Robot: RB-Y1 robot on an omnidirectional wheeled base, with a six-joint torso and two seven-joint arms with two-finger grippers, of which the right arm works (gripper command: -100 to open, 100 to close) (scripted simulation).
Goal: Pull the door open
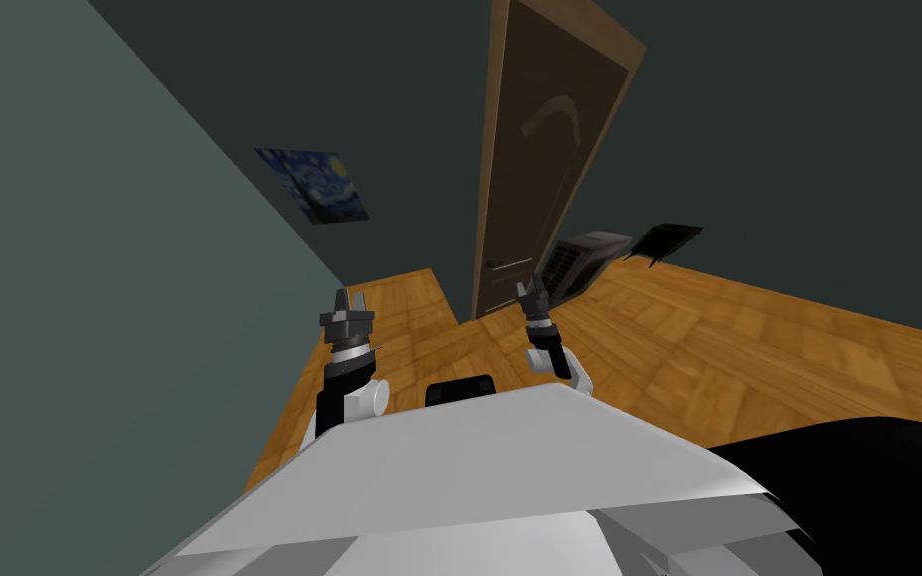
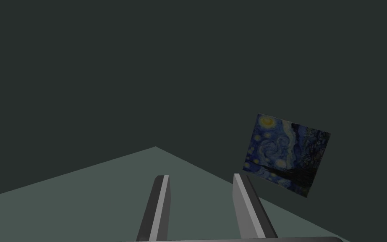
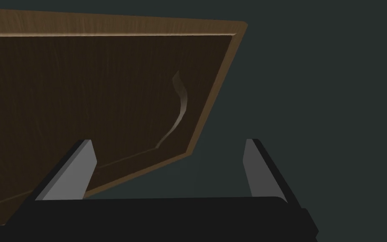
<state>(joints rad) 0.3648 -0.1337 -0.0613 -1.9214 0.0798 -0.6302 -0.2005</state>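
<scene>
In my judgement the task is only at its beginning. The door (image 1: 539, 170) stands in its lighter frame and looks closed, and nothing holds it. My right gripper (image 1: 527, 290) is near the door, in front of its lower part and close to the handle (image 1: 506, 265). I judge it to be apart from both. Its fingers (image 3: 73, 170) are apart, with nothing between them. My left gripper (image 1: 347, 298) is well apart from the door, on the left of it. Its fingers (image 2: 162, 201) are also apart and hold nothing. Almost all the work is left: to bring the right gripper to the handle, to close the fingers on it, and to pull the door toward me.

The views do not tell the same things. The head view gives the whole door, the handle as a small thin bar, and both grippers above the wooden floor (image 1: 749, 330). It also gives a grey box-like thing (image 1: 579, 262) and a flat black thing (image 1: 664, 240) on the right of the door. I cannot tell if they would hinder the swing. The right wrist view gives the door's dark panel from near, with a pale curved mark (image 3: 180, 105) on it. There my fingers point toward the panel's corner and the dark wall (image 3: 314, 84) beside the door.
</scene>
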